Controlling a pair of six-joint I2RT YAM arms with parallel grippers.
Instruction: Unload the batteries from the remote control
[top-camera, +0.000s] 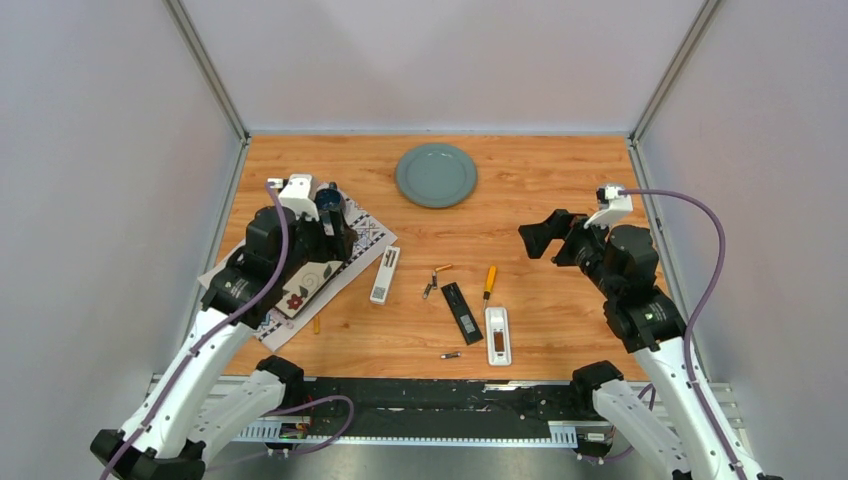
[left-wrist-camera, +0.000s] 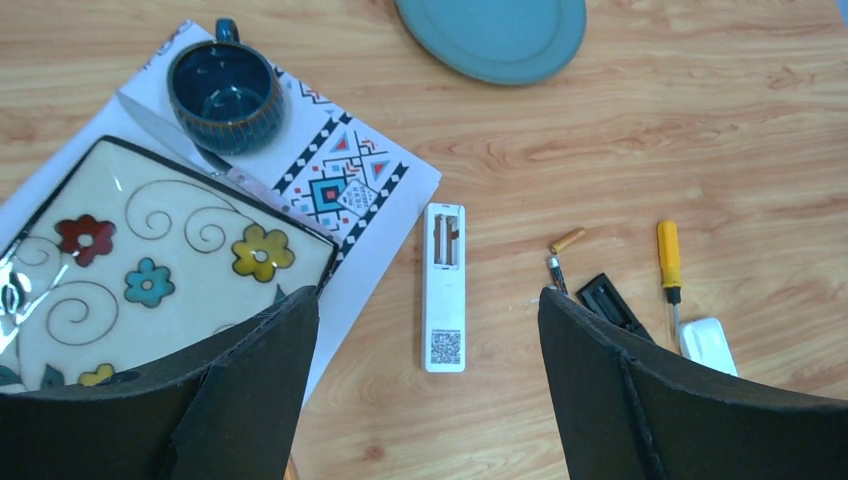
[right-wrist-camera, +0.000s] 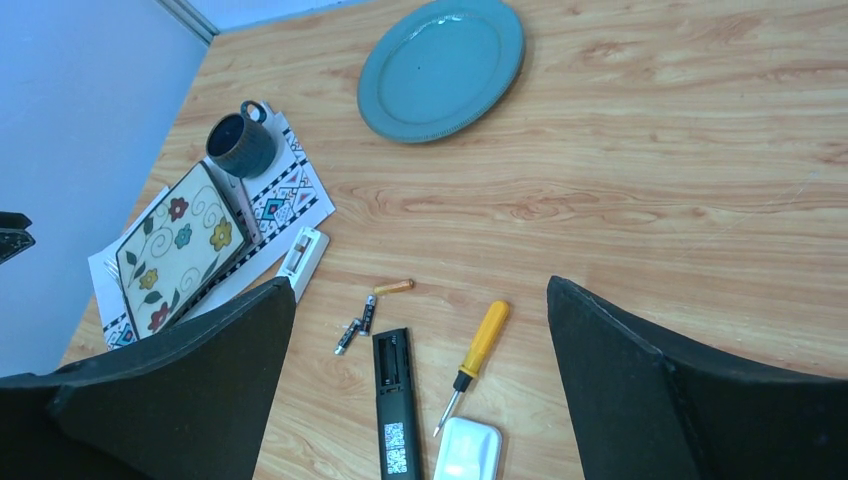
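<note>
A white remote (left-wrist-camera: 444, 300) lies back-up beside the placemat with its compartment open; its contents are unclear. A black remote (right-wrist-camera: 394, 400) lies open further right, and another white remote (top-camera: 498, 335) sits nearer the front. Loose batteries lie on the wood: an orange one (right-wrist-camera: 394, 287), two dark ones (right-wrist-camera: 368, 313) (right-wrist-camera: 347, 336), and one (top-camera: 451, 355) near the front edge. My left gripper (left-wrist-camera: 425, 300) hovers open above the placemat. My right gripper (right-wrist-camera: 420, 290) hangs open, high over bare wood, holding nothing.
A yellow-handled screwdriver (top-camera: 489, 282) lies between the black remote and the right arm. A teal plate (top-camera: 436, 175) sits at the back. A patterned placemat (left-wrist-camera: 350, 180) at the left carries a blue cup (left-wrist-camera: 223, 90), a flowered tray (left-wrist-camera: 150, 270) and a knife (left-wrist-camera: 170, 140).
</note>
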